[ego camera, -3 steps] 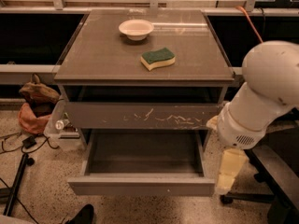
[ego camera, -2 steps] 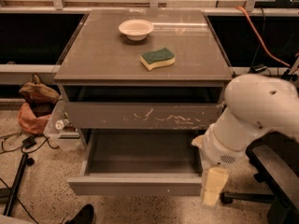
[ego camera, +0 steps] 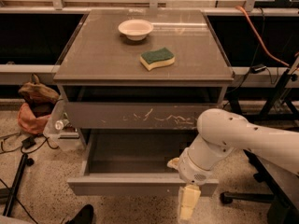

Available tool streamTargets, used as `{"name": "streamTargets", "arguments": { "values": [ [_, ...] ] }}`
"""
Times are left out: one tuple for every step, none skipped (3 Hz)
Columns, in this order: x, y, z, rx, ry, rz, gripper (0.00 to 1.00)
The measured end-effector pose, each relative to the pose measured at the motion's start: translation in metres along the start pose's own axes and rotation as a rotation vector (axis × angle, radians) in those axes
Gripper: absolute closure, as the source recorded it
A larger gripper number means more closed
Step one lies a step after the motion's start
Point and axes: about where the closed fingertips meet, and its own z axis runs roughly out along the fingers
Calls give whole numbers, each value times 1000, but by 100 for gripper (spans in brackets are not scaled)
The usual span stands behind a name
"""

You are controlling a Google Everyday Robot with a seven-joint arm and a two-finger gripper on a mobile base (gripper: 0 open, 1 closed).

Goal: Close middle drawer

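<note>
The middle drawer (ego camera: 135, 185) is the wide, shallow grey-brown drawer pulled well out of the cabinet, with a plain flat front. Its inside looks empty. Above it sits a shut grey drawer front covered in white scratches (ego camera: 140, 115). My white arm reaches in from the right. My cream gripper (ego camera: 188, 203) hangs downward in front of the right part of the open drawer's front, at its lower edge. I cannot tell whether it touches the front.
A white bowl (ego camera: 135, 29) and a green-and-yellow sponge (ego camera: 157, 59) lie on the cabinet top (ego camera: 93, 55). A brown and orange bag (ego camera: 33, 104), cables and a stand leg lie on the floor at left. A chair base (ego camera: 243, 197) stands at right.
My arm has swung left and down from beside the cabinet's right side to in front of the open drawer's front. The drawer has not visibly moved.
</note>
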Motion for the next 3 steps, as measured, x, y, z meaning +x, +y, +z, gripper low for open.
{"name": "streamTargets", "arguments": {
  "values": [
    [0, 0, 0, 0, 0, 0, 0],
    [2, -1, 15, -22, -23, -12, 0],
    [11, -3, 64, -62, -100, -38, 0]
  ]
}}
